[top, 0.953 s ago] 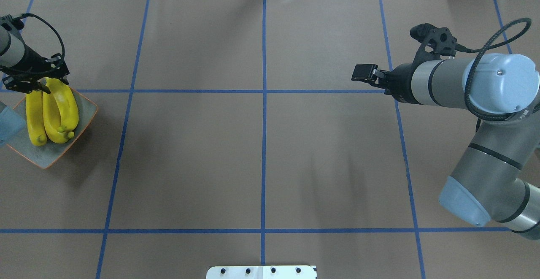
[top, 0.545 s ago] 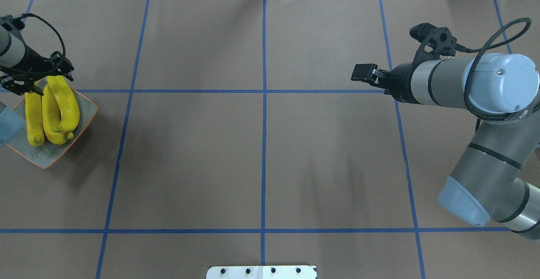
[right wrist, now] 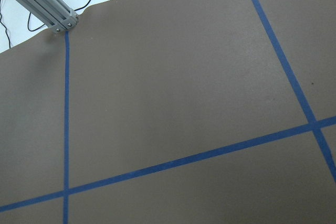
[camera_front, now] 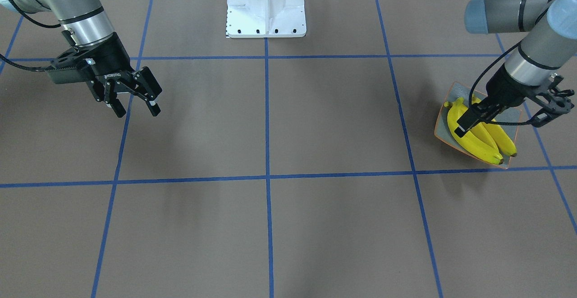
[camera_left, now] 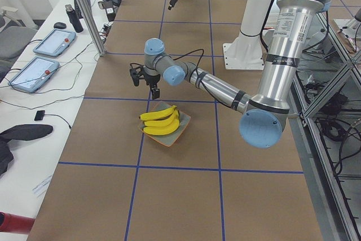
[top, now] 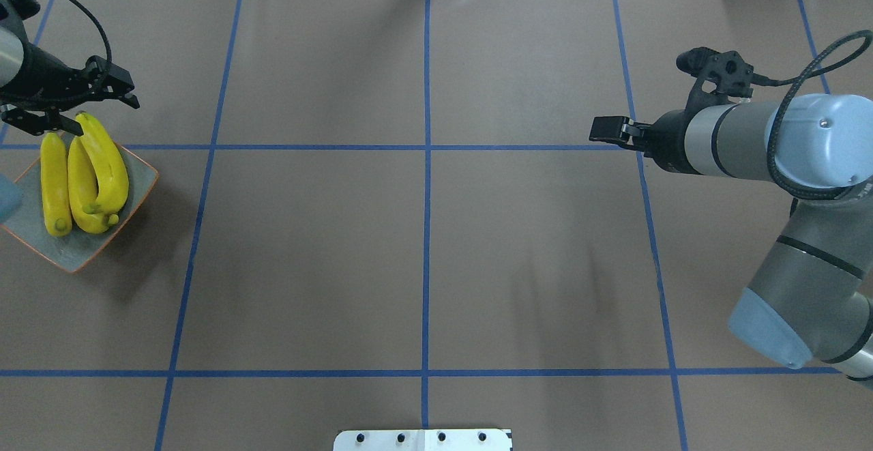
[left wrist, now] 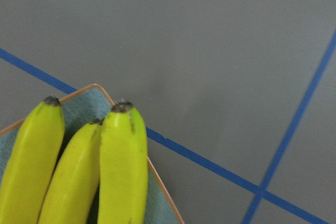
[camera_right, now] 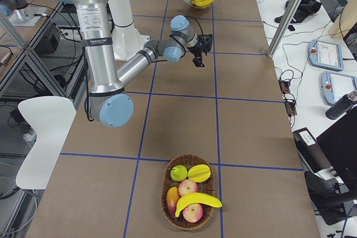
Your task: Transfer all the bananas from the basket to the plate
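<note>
Bananas (top: 85,175) on plate (top: 75,253), left gripper (top: 106,115) wide, empty, right gripper (camera_front: 138,113) wide, marked ROBOTIQ

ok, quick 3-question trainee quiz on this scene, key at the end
1. True or false: the basket holds no banana.
2. How many bananas lie on the plate? A) two B) three C) four
3. Fill in: the right gripper is ___ and holds nothing.
Key: 1 false, one banana lies in it. 2 B. 3 open.
</note>
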Tool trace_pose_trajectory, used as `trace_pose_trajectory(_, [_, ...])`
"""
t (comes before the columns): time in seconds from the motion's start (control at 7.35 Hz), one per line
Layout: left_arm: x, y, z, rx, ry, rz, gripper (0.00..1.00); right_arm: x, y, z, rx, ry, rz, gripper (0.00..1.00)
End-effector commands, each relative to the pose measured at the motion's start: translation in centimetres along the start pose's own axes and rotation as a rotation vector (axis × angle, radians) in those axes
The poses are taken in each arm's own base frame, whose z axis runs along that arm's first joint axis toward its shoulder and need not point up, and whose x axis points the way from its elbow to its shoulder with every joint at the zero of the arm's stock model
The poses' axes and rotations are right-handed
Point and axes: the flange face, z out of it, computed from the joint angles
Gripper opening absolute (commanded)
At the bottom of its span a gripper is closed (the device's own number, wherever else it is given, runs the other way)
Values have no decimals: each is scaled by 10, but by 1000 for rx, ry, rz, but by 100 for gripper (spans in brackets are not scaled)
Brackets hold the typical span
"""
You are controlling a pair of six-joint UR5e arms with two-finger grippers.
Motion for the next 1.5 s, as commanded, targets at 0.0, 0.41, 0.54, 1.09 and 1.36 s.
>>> trace_pose_trajectory(0.0, [17,14,-23,-4,19,10,99,61,-39,-6,-35,68,-94,100])
trace_pose_trajectory(0.41, [23,17,-24,-21,29,14,99,223,-107,-39,-110,196,-240,100])
trace_pose_trajectory(0.54, [25,18,-25,-31,33,14,99,268,-120,-50,-131,222,-289,100])
trace_pose_trajectory(1.09, [25,19,-25,-30,35,15,99,480,-157,-79,-253,190,-128,100])
trace_pose_trajectory(1.36, [30,19,-29,-28,44,12,99,547,-151,-91,-273,166,-91,100])
